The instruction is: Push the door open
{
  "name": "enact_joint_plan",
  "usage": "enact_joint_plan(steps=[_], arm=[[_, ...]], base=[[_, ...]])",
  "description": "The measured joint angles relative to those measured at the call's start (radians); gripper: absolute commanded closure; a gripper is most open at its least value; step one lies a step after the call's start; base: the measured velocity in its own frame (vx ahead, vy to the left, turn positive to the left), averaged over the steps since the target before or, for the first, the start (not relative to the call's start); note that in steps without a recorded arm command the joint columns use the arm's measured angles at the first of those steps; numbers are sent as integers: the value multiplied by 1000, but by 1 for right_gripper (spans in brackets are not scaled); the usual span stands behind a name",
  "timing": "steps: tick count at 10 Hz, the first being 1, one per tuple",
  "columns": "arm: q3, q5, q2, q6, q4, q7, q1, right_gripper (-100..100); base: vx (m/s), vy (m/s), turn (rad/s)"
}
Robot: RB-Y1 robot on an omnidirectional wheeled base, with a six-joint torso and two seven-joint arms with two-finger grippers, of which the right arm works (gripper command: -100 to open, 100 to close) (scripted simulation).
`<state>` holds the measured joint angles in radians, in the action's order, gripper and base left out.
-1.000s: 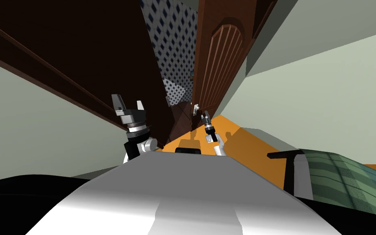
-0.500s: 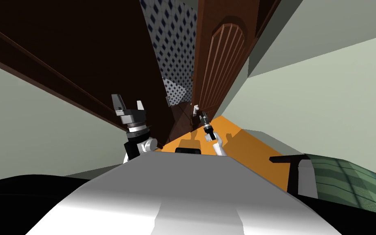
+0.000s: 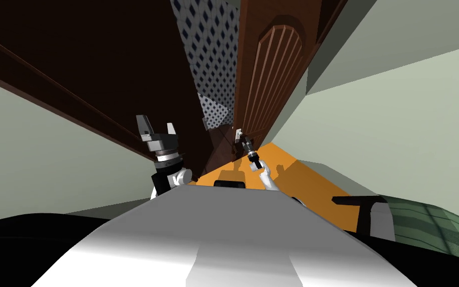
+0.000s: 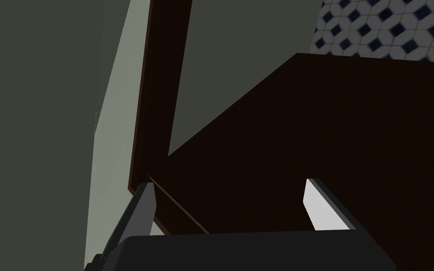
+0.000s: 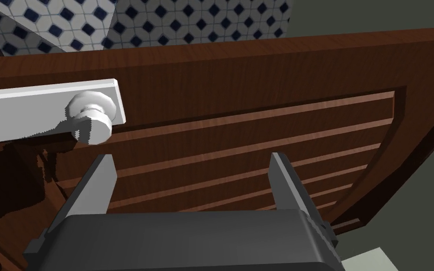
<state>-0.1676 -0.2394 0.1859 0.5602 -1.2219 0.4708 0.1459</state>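
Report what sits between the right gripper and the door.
Nothing: the right wrist view shows the right gripper facing the bare door panel, knob beside one finger.

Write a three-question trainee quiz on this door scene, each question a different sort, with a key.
1. True or false: the right claw is shut.
2. The right claw faces: A the door; B a drawer; C a window.
3. Fill in: the white thing on the door near the right claw is a ____.

Key:
1. False, it is open.
2. A.
3. knob.
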Motion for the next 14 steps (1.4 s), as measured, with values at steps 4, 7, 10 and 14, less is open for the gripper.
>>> enact_joint_plan(steps=[4,7,10,14], arm=[[-12,-26,10,16,140,35,78,-100],[-22,-43,19,12,234,62,127,-100],[-35,-65,32,10,330,96,184,-100],[-48,-86,44,9,418,128,234,-100]], base=[[55,-84,65],[32,-83,64],[41,-90,62],[25,-70,40]])
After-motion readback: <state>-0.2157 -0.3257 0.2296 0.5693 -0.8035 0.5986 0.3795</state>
